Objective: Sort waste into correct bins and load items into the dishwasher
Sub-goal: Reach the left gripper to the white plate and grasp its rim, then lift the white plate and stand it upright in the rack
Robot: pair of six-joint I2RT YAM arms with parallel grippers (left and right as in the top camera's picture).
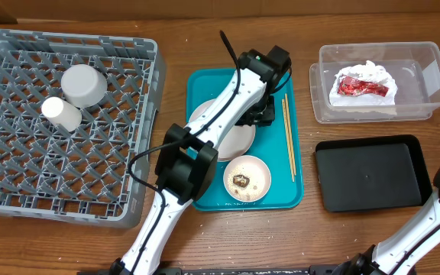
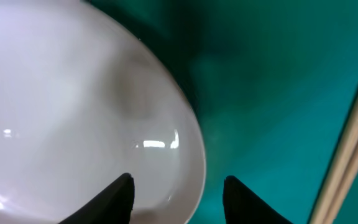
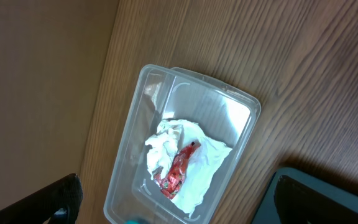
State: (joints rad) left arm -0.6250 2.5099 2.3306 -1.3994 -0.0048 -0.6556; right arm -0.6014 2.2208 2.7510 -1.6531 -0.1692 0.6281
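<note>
Left gripper (image 2: 178, 198) is low over the teal tray (image 2: 272, 74), jaws parted astride the large plate (image 2: 61, 106) rim, gripping nothing. It is probably lining up a pinch to carry the plate to the dish rack (image 1: 21, 183) at the table (image 1: 52, 252) left edge. Chopsticks (image 2: 353, 143) lie along the tray's right edge. Right gripper (image 3: 185, 199) is spread wide and empty, looking onto the clear tub (image 3: 229, 106) in the far right corner, napkin with red wrapper (image 3: 178, 168) inside. The arm hides part of the plate overhead, and rim contact is unclear.

Rack (image 1: 21, 176) lies left of the serving tray (image 1: 279, 192); tub (image 1: 420, 72) behind shallow tray (image 1: 369, 172).
</note>
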